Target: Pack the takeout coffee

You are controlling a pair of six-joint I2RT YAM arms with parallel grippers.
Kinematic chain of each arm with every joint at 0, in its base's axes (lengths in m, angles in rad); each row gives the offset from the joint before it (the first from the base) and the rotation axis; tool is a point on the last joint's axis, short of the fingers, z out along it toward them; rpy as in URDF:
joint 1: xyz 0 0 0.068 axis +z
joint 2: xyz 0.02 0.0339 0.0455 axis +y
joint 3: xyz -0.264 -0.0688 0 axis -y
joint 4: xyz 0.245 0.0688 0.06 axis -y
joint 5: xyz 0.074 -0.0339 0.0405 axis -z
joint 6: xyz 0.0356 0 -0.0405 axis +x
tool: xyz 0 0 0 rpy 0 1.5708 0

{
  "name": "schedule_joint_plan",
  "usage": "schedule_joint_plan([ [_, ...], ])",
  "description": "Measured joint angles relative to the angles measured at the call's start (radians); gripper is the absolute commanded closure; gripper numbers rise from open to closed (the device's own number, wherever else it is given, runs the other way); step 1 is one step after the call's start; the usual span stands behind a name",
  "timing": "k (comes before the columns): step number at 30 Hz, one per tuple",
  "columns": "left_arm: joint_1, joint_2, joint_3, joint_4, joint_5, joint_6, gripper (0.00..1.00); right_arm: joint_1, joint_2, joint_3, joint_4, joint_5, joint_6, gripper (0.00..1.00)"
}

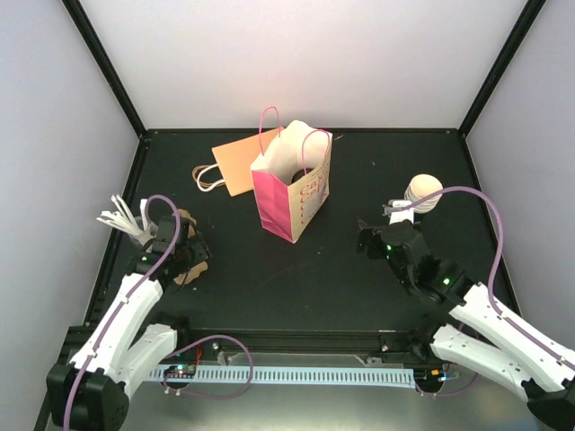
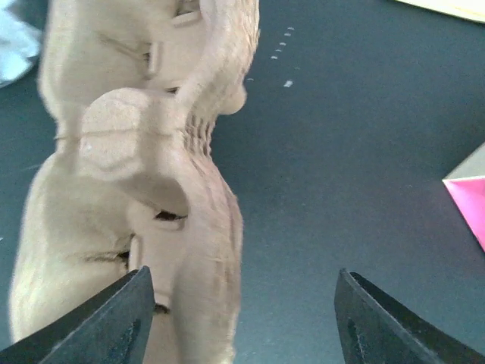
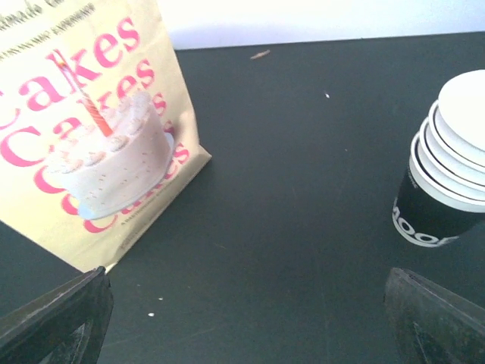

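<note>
Bright light from above, soft shadows. Left wrist view: brown carrier (image 2: 144, 189) blurry. Right wrist view: takeout coffee (image 3: 443, 174) top washed white, 3 o'clock.

Ribbed paper cup (image 3: 447, 174), rough pulp carrier (image 2: 136, 189)

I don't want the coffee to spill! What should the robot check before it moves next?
1. Takeout coffee standing upright: ok.
2. Right pincer open: ok.
3. Right pincer around the takeout coffee: not ok, it sits off to one side.
4. Paper bag upright, mouth open: ok.
5. Room inside the paper bag: cannot tell, mostly its pale inner wall shows.
</note>
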Motion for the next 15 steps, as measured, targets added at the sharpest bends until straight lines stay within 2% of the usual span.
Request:
schedule_joint_plan([
  [4,0.000,0.064,-0.001,0.074,0.069,0.013,0.47,-0.009,0.064,0.010,-0.027,0.019,0.012,0.00],
  [6,0.000,0.101,-0.001,0.106,0.093,0.018,0.49,-0.035,0.113,0.023,-0.042,0.001,0.015,0.00],
  [12,0.000,0.209,0.003,0.179,0.137,0.036,0.46,-0.212,0.193,0.066,-0.069,-0.093,0.024,0.00],
  [15,0.000,0.235,0.032,0.180,0.151,0.058,0.41,-0.255,0.240,0.122,-0.093,-0.104,0.036,0.00],
])
